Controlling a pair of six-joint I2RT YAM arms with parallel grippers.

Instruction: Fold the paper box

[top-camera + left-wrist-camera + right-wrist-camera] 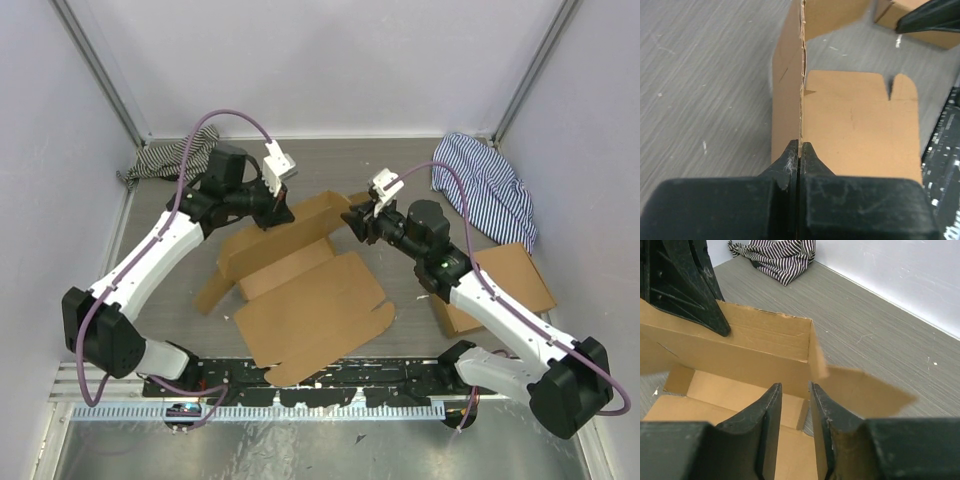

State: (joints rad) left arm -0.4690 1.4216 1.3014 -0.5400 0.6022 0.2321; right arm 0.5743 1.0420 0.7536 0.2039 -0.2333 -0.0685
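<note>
Here the left pincer [799, 147] clamps the paper box [310, 300] wall upright; the right pincer [794, 387], jaws apart, should next tuck the end flap [860, 390].

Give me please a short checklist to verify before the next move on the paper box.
1. Left hand shut on the paper box wall: ok.
2. Right hand jaws apart, nothing between them: ok.
3. Held wall upright: ok.
4. Large front panel folded up: not ok, it lies flat.
5. Second box apart from the paper box: ok.
6. Side tabs locked in slits: cannot tell.
</note>
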